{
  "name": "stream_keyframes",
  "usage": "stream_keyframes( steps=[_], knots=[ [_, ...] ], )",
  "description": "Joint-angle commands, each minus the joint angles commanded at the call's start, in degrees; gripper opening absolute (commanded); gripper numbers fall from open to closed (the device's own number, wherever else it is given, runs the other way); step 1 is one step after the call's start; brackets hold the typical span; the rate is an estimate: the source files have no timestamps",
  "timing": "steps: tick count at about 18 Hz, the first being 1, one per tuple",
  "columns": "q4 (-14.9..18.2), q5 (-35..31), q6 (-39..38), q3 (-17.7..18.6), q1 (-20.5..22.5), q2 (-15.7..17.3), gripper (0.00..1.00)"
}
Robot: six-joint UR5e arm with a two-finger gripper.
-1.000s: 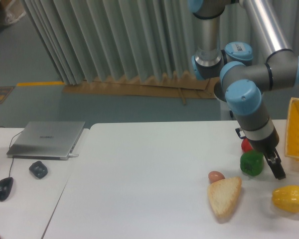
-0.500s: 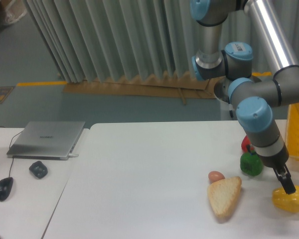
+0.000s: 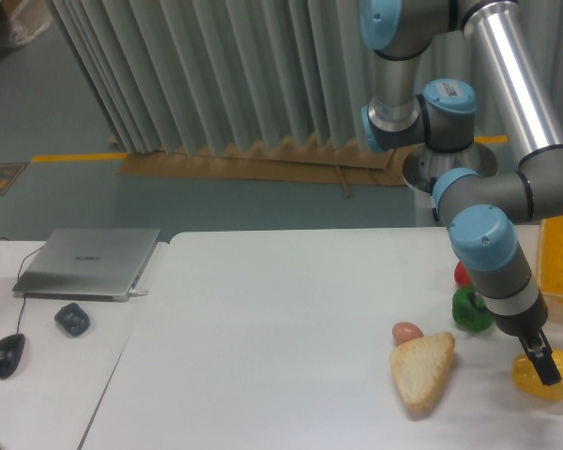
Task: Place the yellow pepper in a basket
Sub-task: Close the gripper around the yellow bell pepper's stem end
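Note:
The yellow pepper (image 3: 529, 379) lies on the white table (image 3: 263, 356) at the front right, partly covered by my gripper (image 3: 545, 367). The dark fingers hover open above the pepper, not touching it. The yellow lattice basket (image 3: 561, 258) stands at the right edge of the view, behind the pepper, and only its left part shows.
A green pepper (image 3: 468, 308) and a red pepper (image 3: 464, 274) sit just left of my forearm. A slice of bread (image 3: 422, 371) and a small brown egg-like item (image 3: 407, 331) lie further left. A laptop (image 3: 89, 262) and mice rest on the left table.
My gripper has swung from beside the green pepper down and to the right, and now hovers above the yellow pepper. The pepper has stayed in place.

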State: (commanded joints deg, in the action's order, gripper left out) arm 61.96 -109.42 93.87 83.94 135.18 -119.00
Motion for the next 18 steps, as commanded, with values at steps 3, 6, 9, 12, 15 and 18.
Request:
stream_keyframes(
  steps=[3,6,9,12,15,18],
  knots=[
    [-0.09,-0.26,0.0,0.09,0.0,-0.26,1.0],
    [-0.26,-0.26,0.0,0.53,0.0,-0.35,1.0],
    [-0.26,-0.26,0.0,0.53,0.0,-0.7,1.0],
    [-0.44,-0.35,0.0,0.53,0.0,-1.23,1.0],
    [-0.35,-1.14,-0.17,0.7,0.0,-1.32,1.0],
    [-0.35,-1.23,-0.44,1.05,0.0,-1.49,1.0]
  ],
)
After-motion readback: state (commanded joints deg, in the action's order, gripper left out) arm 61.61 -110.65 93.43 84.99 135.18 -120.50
